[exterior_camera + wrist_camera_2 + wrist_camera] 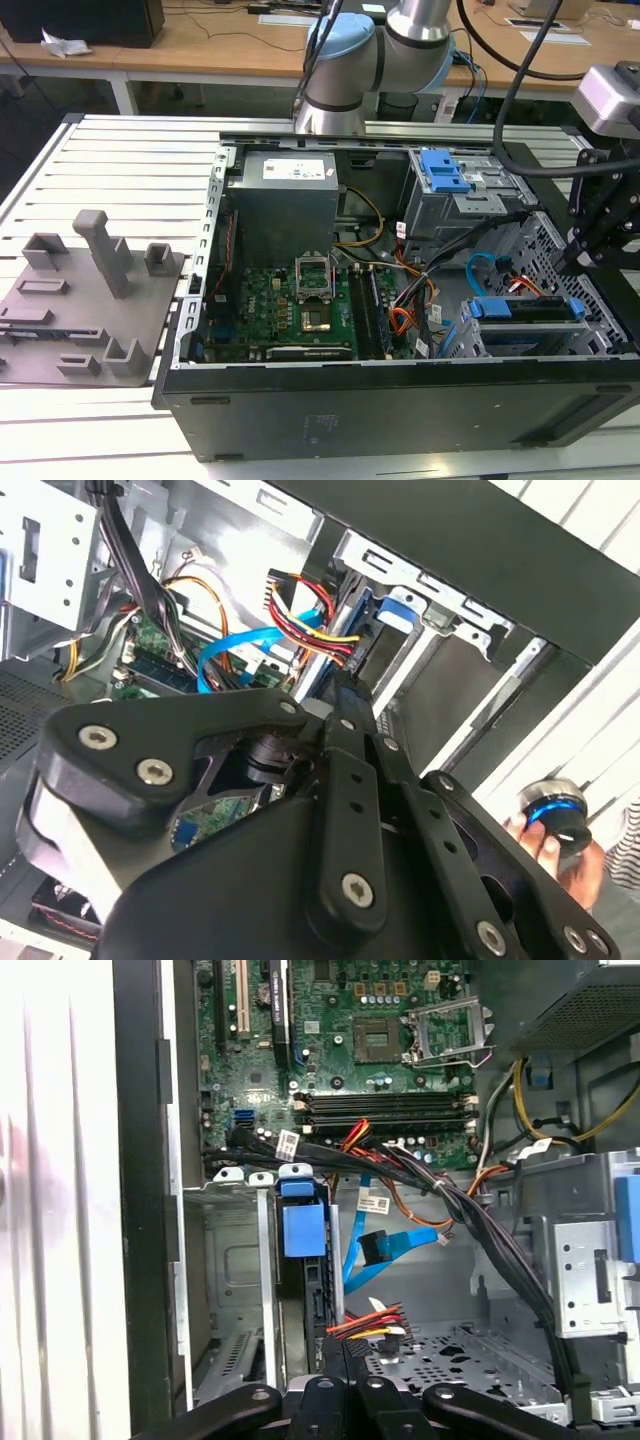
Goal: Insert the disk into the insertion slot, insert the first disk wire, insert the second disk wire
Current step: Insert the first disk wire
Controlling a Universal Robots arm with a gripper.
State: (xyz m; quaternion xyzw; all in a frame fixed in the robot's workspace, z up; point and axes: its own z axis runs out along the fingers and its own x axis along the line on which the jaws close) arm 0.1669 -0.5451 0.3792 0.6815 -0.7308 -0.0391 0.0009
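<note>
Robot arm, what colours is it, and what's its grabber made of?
The arm is shiny silver with a rounded light-blue joint cap. Its gripper is black, built from flat linked bars with silver screws. Black cables loop beside the arm.

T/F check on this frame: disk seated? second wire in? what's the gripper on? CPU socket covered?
1. The disk sits in the insertion slot. True.
2. The second disk wire is plugged into the disk. False: its plug hangs free beside the disk.
3. The gripper is shut on nothing. True.
4. A cooler covers the processor socket. False: the socket is bare.
</note>
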